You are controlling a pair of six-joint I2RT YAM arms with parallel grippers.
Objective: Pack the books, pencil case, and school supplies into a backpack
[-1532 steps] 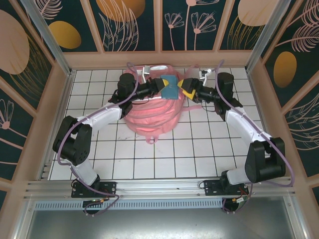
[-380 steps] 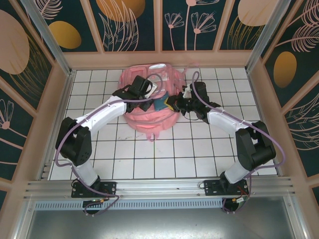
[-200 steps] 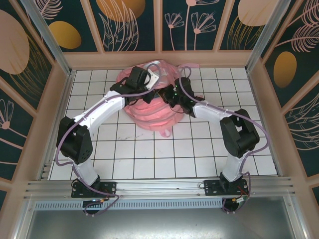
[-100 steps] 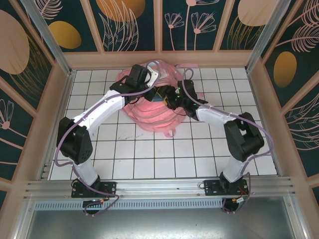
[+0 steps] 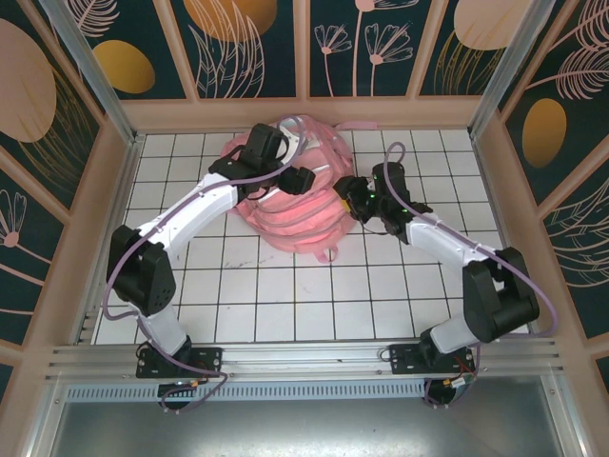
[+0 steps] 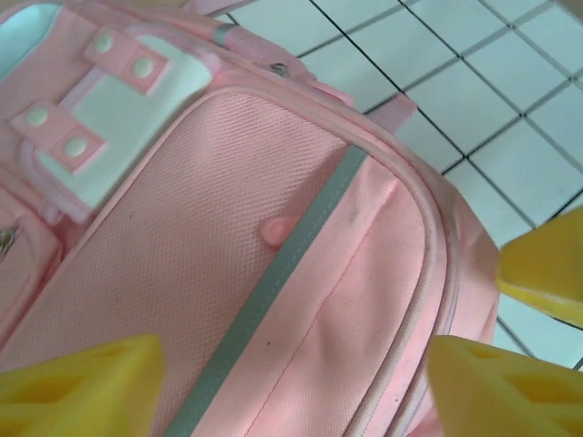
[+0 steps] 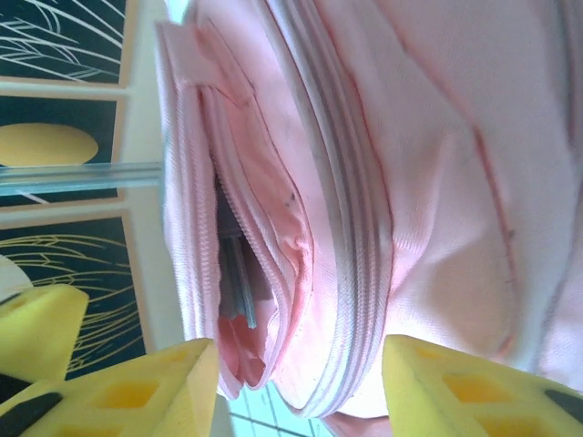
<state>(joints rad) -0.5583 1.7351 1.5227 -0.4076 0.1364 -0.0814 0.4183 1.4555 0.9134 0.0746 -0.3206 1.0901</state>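
From high above and behind the near table edge, looking steeply down over the whole tiled table (image 5: pixel 285 305), far off. From the left wrist, very close, tilted down onto the front of the backpack (image 6: pixel 273 273), tiles at upper right. From the right wrist, equally close, rolled sideways along its zipped edge, wall panels (image 7: pixel 64 36) at left. Shared by all three: the backpack, small at upper centre from above.

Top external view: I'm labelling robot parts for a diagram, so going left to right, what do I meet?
In order: left arm's elbow → left gripper → right gripper → right arm's elbow.
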